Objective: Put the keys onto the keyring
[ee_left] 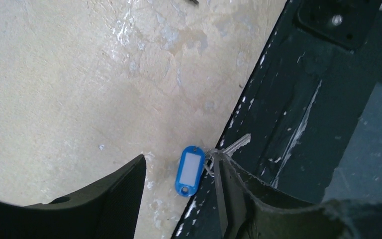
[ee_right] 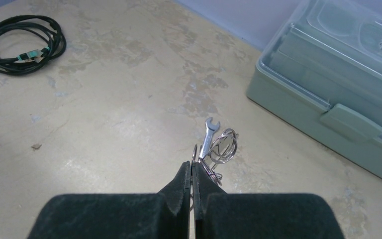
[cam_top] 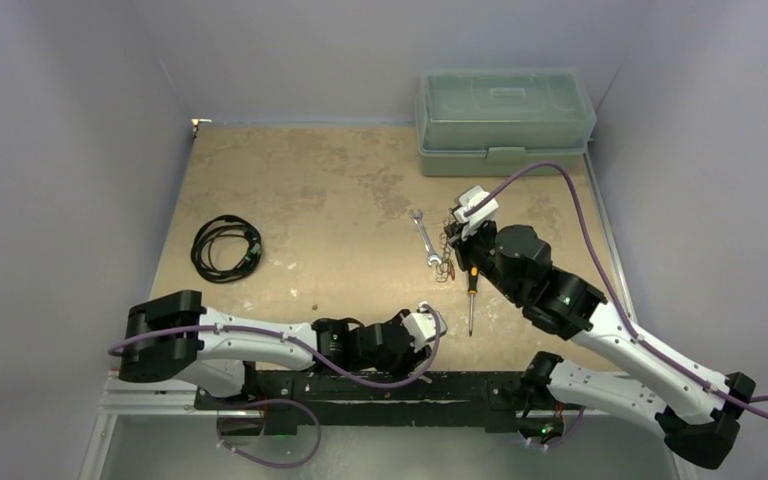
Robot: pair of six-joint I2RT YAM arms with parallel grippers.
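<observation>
The keyring (cam_top: pixel 447 262), a bunch of thin silvery wire loops, sits mid-table in the right pincer (cam_top: pixel 459 232), just right of a slim steel wrench (cam_top: pixel 425 240). The left pincer (cam_top: pixel 430 322) lies low at the near edge, well apart from it. From the left wrist, a small silver key (ee_left: pixel 236 145) on a glossy blue plastic tag (ee_left: pixel 190 171) with a white label rests at the edge of the mottled beige table (ee_left: pixel 54 74), its blade reaching over the black base rail (ee_left: pixel 288 124). The tag lies between the left pincer's parted padded jaws, its long axis along them, with the right finger (ee_left: pixel 238 199) above its ring. The left arm is plainly nearer the key. From the right wrist, the jaws are pinched flat on one wire loop.
</observation>
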